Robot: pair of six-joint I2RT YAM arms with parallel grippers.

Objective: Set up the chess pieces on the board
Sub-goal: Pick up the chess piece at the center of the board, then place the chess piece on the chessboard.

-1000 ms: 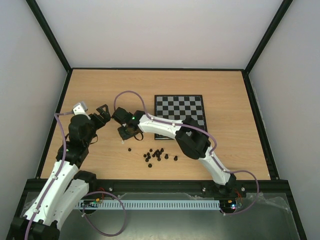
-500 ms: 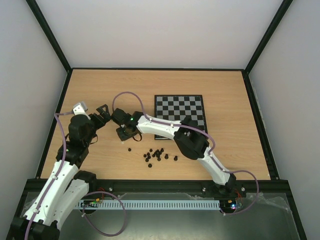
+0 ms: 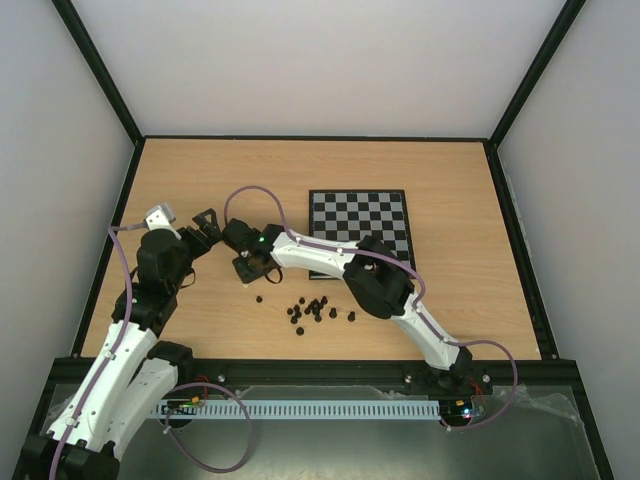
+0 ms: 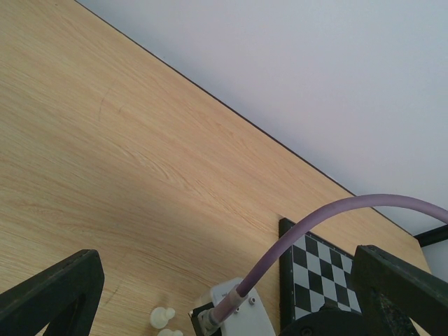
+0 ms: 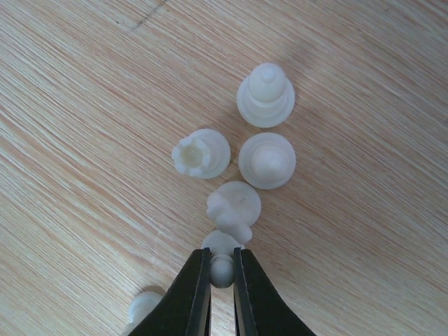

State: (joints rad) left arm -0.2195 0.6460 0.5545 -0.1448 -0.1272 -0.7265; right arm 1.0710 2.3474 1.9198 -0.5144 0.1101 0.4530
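My right arm has slid a little further left across the table in the last second, elbow and wrist together. My left arm has not stirred.

My right pincer now sits low over the white chess pieces, a tight cluster on the bare wood to the left of the board and well apart from it. Its jaws are drawn in to a narrow slot and pinch the round head of the pawn, the nearest piece of the bunch. I take this one first because it stands at the cluster's edge, so my fingers can close on it without knocking its neighbours. It touches the knight-like piece just beyond, so I judge a straight lift upward to be the safe way out. One more white piece stands just left of my fingers.

My left pincer hovers beside the right wrist with its jaws spread wide and nothing between them. It looks parked there, tipped up and away from the pile, to leave the other arm room.

The black pieces lie scattered on the wood nearer my bases. The board itself shows no piece on any square I can see, so the setting-up seems to be at its very start.
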